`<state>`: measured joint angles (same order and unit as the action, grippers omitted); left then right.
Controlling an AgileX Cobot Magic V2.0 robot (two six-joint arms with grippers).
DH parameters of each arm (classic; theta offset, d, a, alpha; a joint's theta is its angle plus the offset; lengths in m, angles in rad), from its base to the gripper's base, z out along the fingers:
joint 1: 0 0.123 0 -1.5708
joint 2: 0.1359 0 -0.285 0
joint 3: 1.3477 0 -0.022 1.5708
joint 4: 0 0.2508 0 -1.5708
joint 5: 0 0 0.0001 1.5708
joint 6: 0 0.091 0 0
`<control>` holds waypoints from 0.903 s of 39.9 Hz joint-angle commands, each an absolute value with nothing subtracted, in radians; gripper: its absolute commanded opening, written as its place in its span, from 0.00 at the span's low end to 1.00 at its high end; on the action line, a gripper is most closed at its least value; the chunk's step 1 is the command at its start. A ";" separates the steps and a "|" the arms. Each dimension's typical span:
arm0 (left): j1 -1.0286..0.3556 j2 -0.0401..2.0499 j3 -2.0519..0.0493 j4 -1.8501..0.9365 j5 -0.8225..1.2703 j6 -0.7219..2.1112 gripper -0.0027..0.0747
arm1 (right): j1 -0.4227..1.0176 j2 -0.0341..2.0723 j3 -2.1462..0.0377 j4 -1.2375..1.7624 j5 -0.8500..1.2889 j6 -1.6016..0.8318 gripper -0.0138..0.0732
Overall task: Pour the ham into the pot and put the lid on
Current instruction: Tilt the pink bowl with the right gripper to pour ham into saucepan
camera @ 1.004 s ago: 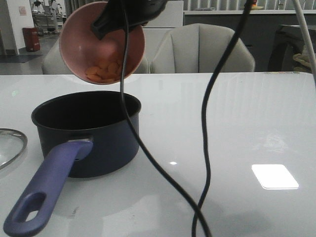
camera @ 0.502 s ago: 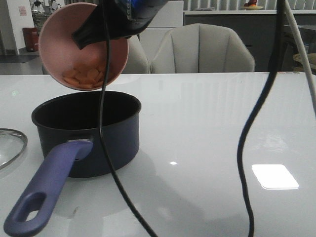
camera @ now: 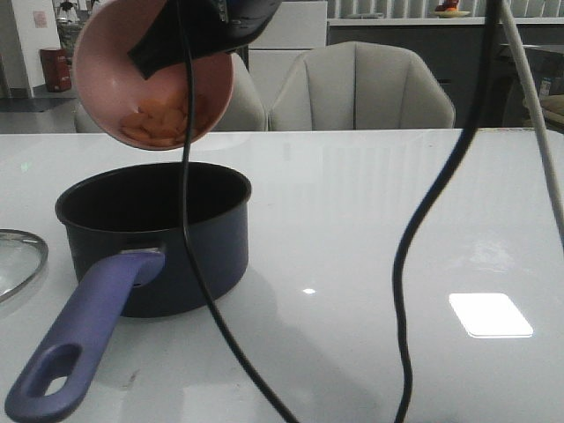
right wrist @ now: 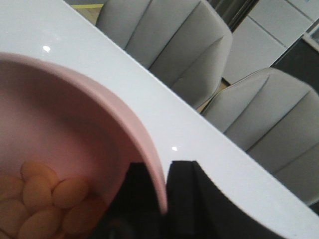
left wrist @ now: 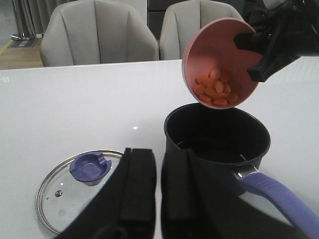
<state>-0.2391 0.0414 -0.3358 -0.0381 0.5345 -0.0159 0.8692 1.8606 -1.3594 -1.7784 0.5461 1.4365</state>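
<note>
Above the pot (camera: 154, 238), at the left of the white table (camera: 397, 220), the right pincer (right wrist: 164, 199) holds a pink bowl (camera: 154, 79) by its rim, 1 finger inside and 1 outside the wall, clamped on it. Bowl is tilted hard, mouth facing the near side and downward, lifted clear of the pot with a gap between them. Ham (camera: 159, 123) sits piled at the bowl's lowest edge, orange oval slices, all inside the bowl; front view shows none in the air. In the left wrist view the ham (left wrist: 215, 88) bunches against the lower rim directly over the pot's open mouth (left wrist: 217, 137). Pot interior is black; can't tell if any piece lies inside.

Pot stands upright on the table, its purple-blue handle (camera: 84, 339) pointing toward the near-left, hole at the end. Lid (left wrist: 82, 191) lies flat on the table just left of the pot, blue knob up, apart from the pot; only its edge (camera: 19, 260) shows at the left border of the front view.

Left pincer (left wrist: 157, 189) is held back from lid and pot, out of the front view, fingers narrow with a slim gap, gripping nothing. 2 black cables (camera: 405, 264) dangle across the front view. Grey chairs (camera: 361, 88) stand beyond the far table edge.
</note>
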 commanded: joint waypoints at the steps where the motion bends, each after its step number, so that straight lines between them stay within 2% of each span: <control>1: -0.238 0.053 -0.360 -0.050 0.467 -0.022 0.22 | 0.892 1.792 -1.387 -1.836 0.653 1.345 0.32; 20: -0.238 0.053 -0.360 -0.050 0.467 -0.022 0.22 | 0.918 1.792 -1.387 -1.836 0.680 0.926 0.32; 29: -0.238 0.053 -0.360 -0.050 0.467 -0.022 0.22 | 0.918 1.793 -1.400 -1.836 0.576 0.813 0.32; 36: -0.238 0.053 -0.360 -0.050 0.467 -0.022 0.22 | 0.918 1.794 -1.400 -1.836 0.454 0.592 0.32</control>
<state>-0.2391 0.0414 -0.3358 -0.0381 0.5369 -0.0159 0.9189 1.8606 -1.3630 -1.7784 0.4734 0.7082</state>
